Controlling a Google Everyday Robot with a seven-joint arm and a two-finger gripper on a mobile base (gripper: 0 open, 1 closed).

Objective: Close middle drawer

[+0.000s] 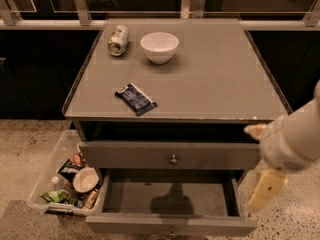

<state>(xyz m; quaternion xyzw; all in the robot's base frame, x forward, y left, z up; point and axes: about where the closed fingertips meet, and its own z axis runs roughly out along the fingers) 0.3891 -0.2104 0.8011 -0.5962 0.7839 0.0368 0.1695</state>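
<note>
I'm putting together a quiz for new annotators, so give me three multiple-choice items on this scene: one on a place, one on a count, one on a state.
1. Where is the gripper?
A. At the far left, low down
B. At the right, beside the right end of the middle drawer
C. At the top centre

2. How many things lie on the cabinet top?
A. One
B. Three
C. Five

3. What state is the middle drawer in?
A. Pulled far out, its grey inside showing
B. Shut flush
C. Taken out and set on the floor

Answers:
1 B: the gripper hangs off the cabinet's right front corner, next to the drawer.
2 B: a can on its side, a white bowl and a dark snack packet.
3 A: its front stands well forward of the drawer above.
</note>
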